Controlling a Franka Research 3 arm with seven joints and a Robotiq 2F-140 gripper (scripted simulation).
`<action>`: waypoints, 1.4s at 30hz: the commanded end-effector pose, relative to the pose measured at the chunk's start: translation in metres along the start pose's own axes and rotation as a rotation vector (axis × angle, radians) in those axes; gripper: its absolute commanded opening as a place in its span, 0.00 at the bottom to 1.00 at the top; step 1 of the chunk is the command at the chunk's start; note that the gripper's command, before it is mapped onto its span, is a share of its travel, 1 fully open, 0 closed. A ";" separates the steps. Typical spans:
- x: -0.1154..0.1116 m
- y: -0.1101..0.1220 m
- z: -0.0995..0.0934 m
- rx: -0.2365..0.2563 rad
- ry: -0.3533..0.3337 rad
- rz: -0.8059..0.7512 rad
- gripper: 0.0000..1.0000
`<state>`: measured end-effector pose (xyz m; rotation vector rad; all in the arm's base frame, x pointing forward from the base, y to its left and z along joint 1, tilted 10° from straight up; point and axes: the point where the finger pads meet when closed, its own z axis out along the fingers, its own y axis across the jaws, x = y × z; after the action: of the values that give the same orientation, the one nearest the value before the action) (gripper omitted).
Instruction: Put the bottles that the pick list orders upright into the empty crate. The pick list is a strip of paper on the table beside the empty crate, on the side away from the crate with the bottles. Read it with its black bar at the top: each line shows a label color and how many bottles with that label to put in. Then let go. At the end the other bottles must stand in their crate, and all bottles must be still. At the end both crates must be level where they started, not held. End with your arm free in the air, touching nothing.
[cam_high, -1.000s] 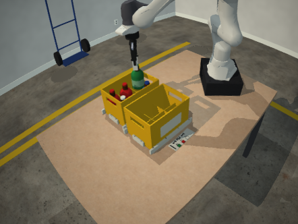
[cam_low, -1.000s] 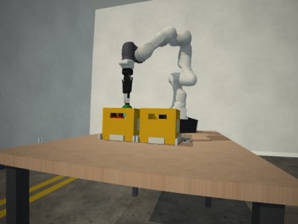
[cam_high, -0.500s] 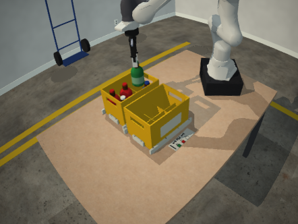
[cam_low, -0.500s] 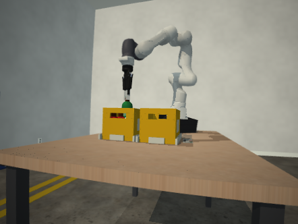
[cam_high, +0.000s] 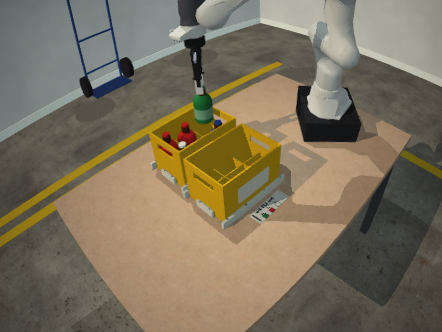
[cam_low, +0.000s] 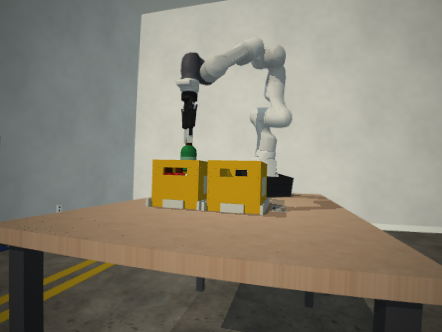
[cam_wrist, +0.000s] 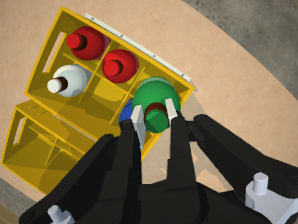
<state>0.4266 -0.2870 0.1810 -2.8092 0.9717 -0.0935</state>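
Note:
My gripper (cam_high: 200, 90) (cam_low: 188, 137) (cam_wrist: 155, 112) is shut on the neck of a green bottle (cam_high: 203, 107) (cam_low: 188, 151) (cam_wrist: 156, 93). The bottle hangs upright, partly raised out of the bottle crate (cam_high: 169, 159) (cam_low: 175, 188) (cam_wrist: 42, 75). Two red bottles (cam_high: 186, 133) (cam_wrist: 120, 66), a white bottle (cam_high: 182, 145) (cam_wrist: 74, 80) and a blue bottle (cam_high: 217, 123) (cam_wrist: 126, 112) stand in that crate. The empty crate (cam_high: 202, 189) (cam_low: 235, 191) (cam_wrist: 11, 135) is right beside it. The pick list (cam_high: 270, 206) lies beside the empty crate; green and red marks show on it, its counts are too small to tell.
Pale brackets (cam_high: 205, 207) (cam_low: 232, 208) sit at the feet of the crates on the wooden table (cam_high: 165, 240) (cam_low: 175, 235). The black robot base (cam_high: 330, 127) (cam_low: 280, 185) stands at the table's far side. A blue hand truck (cam_high: 112, 86) is on the floor behind.

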 end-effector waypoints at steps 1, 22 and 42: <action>0.001 0.002 -0.010 0.000 0.004 0.012 0.00; 0.001 0.002 -0.042 0.000 0.004 0.012 0.00; 0.001 0.002 -0.054 0.000 0.004 0.012 0.00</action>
<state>0.4165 -0.2894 0.2231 -2.8020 0.9748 -0.0609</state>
